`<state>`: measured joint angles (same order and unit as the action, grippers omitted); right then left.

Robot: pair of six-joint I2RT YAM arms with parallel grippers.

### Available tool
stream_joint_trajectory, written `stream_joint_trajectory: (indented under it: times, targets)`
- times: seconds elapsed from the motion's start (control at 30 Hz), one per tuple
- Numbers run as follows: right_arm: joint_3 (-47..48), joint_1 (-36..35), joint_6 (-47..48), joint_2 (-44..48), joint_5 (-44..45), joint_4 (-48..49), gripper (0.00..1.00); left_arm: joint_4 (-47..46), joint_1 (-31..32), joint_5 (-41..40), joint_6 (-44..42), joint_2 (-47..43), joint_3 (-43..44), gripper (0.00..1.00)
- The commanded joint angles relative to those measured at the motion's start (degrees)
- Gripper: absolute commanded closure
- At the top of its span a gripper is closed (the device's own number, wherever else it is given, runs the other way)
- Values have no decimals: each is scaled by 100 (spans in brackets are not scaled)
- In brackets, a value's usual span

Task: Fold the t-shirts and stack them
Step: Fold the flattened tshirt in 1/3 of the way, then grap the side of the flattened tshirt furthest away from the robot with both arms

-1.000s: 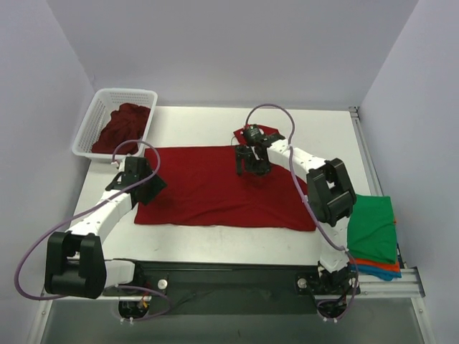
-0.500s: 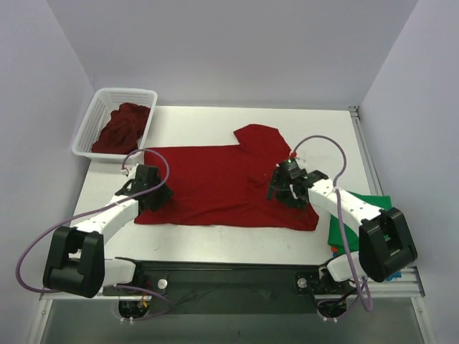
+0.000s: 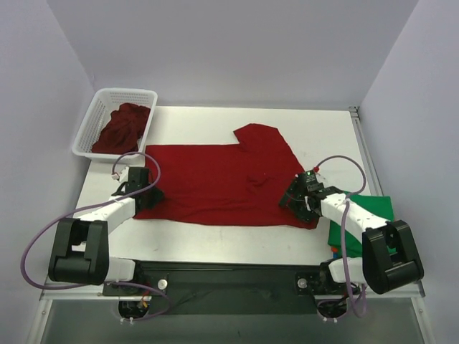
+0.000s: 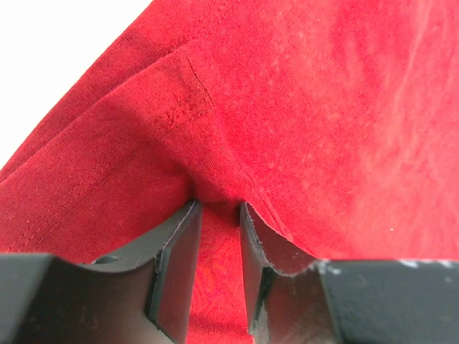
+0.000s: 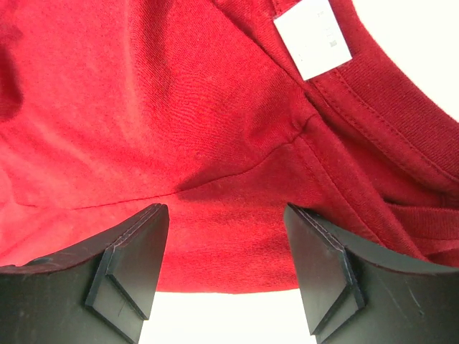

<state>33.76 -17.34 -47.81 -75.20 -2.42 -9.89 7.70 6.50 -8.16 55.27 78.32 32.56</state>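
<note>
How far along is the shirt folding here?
Done: a folded stack, green on top, sits at the right. In hand: a red shirt lies flat, folded in half lengthwise; the left hand is closing on its edge, the right hand is open at the collar. Left: finishing folding it, plus red cloth in the basket.

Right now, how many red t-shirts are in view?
2: a half-folded red t-shirt lying flat across the middle of the table, and a crumpled red t-shirt in the white lattice basket at the far left. The heap in the basket may hide more.
</note>
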Motion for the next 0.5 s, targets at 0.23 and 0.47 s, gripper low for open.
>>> stream_joint_trajectory:
  times: [0.23,0.47]
  targets:
    - [-1046,459,-167,813,-92,-505,32,977,-176,-484,63,-923,-751,52]
    - [-1425,557,-466,1737,-339,-1076,32,2051,-176,-608,222,-2111,-803,44]
